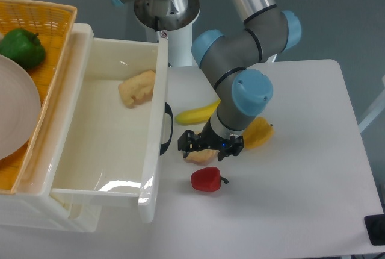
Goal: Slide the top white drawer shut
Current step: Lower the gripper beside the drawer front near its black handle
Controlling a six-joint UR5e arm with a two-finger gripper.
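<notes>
The top white drawer is pulled far out toward the right, and its front panel with the curved black handle faces the table. A beige pastry lies inside it at the back. My gripper hangs open just right of the handle, a short gap away from the panel. Its black fingers hover above a second beige pastry on the table without closing on it.
A banana, a yellow pepper and a red pepper lie on the white table near my gripper. An orange wicker basket with a green pepper and a white plate sits atop the drawer unit at left.
</notes>
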